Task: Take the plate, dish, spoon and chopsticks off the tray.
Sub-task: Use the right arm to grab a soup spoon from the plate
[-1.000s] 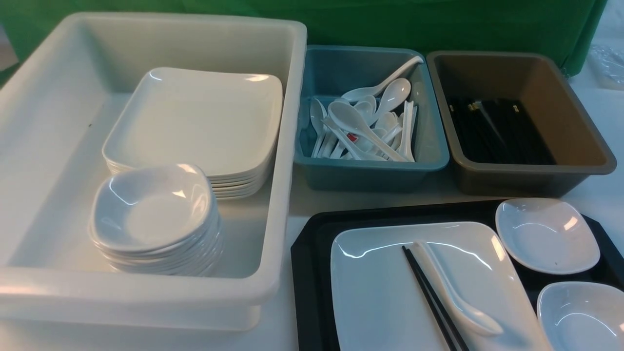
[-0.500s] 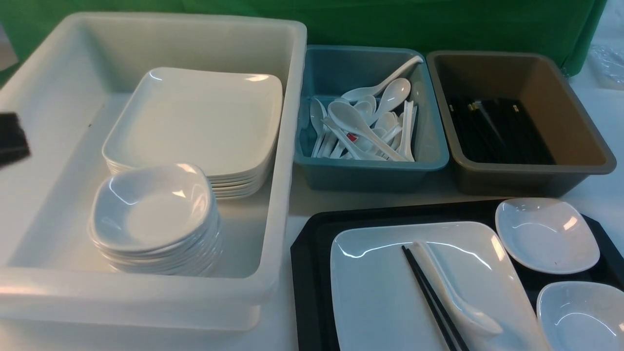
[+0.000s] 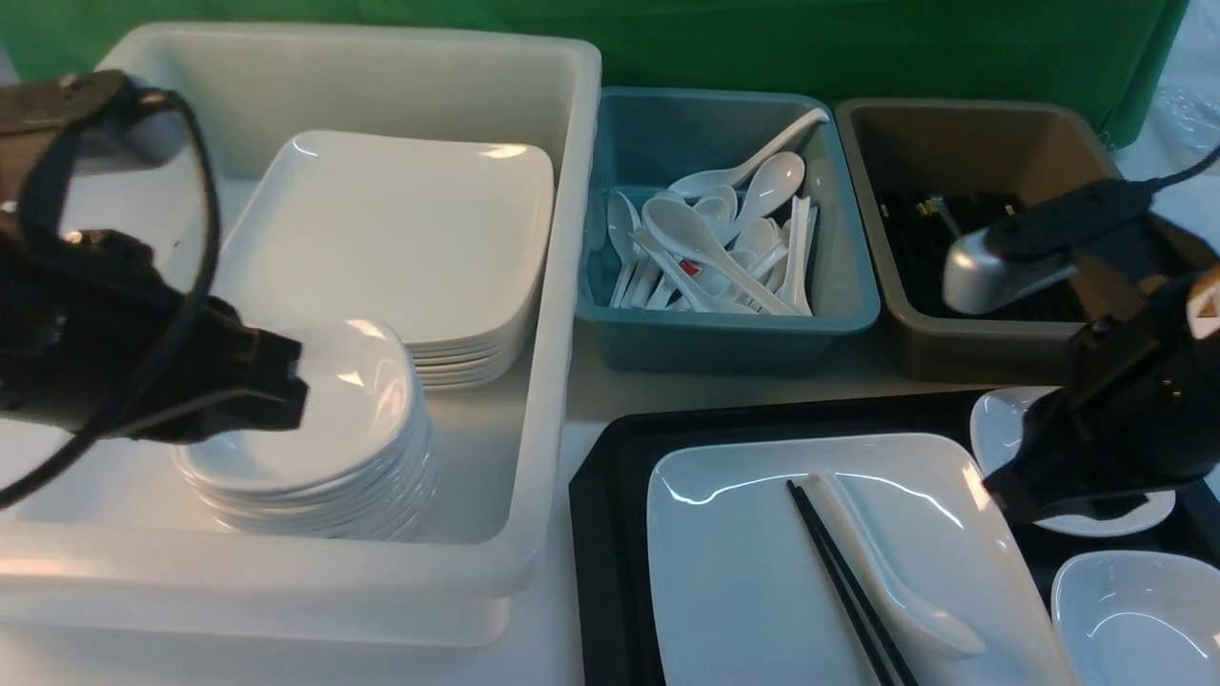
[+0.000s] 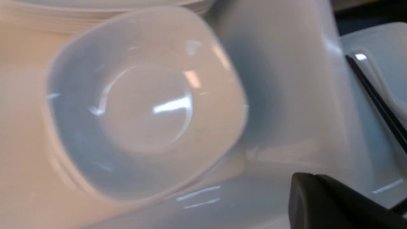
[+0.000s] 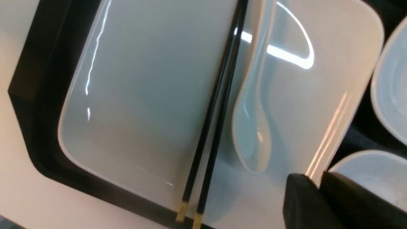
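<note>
The large white plate (image 3: 743, 572) lies on the black tray (image 3: 610, 476). Across the plate lie the black chopsticks (image 3: 843, 581) and, beside them, the white spoon (image 3: 896, 581). Two small dishes sit on the tray's right side, one far (image 3: 1087, 522) and one near (image 3: 1134, 610). My right gripper (image 3: 1001, 491) hangs over the far dish's near edge, at the plate's right rim. In the right wrist view this gripper (image 5: 318, 178) is empty, with a narrow gap between its fingers. My left gripper (image 3: 291, 381) is shut and empty above the stacked dishes (image 3: 334, 457).
A big white tub (image 3: 562, 286) on the left holds the stacked dishes and a stack of plates (image 3: 400, 238). Behind the tray stand a blue tub (image 3: 724, 324) full of spoons and a brown tub (image 3: 915, 324) with black chopsticks. Green cloth hangs at the back.
Both arms have come into the front view: the left from the left edge to over the dish stack, the right from the right to over the tray. The tableware has not moved.
</note>
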Action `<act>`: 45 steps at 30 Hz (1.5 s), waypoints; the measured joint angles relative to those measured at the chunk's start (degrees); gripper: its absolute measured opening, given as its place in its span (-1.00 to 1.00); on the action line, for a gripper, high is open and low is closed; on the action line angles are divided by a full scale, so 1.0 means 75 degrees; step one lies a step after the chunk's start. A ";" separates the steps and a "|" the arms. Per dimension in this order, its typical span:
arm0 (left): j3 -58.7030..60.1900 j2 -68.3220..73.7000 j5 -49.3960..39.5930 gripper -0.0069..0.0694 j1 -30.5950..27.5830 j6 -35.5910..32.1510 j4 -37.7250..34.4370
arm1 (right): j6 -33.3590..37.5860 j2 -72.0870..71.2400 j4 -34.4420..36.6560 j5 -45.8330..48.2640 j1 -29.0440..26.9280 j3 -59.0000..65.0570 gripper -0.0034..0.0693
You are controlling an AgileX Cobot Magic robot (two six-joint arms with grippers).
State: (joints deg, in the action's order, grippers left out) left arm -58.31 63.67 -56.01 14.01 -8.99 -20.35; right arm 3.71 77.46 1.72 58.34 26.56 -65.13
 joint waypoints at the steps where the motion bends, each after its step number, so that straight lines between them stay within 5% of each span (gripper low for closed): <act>1: -0.0155 0.0144 -0.0030 -0.82 0.0397 0.0064 0.0088 | 0.0008 0.0187 0.0007 0.0009 0.0035 -0.0074 -0.53; 10: -0.1338 0.1743 -0.0571 -0.82 0.3495 0.0804 0.0825 | 0.0031 0.1627 0.0325 -0.0352 -0.0119 -0.0475 -0.16; 23: -0.1924 0.3016 -0.0861 -0.82 0.4211 0.0832 0.0784 | 0.0039 0.3591 0.0544 -0.0929 -0.0199 -0.1392 0.25; 34: -0.1933 0.3016 -0.0819 -0.82 0.4225 0.0832 0.0776 | 0.0033 0.4372 0.0519 -0.1493 -0.0199 -0.1414 0.23; 45: -0.1941 0.3016 -0.0674 -0.82 0.4225 0.0832 0.0776 | 0.0030 0.4573 0.0465 -0.1620 -0.0199 -0.1414 -0.44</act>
State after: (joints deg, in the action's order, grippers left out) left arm -72.87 86.29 -61.06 45.69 -2.74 -14.53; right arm 3.93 111.76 5.20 46.19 25.06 -75.73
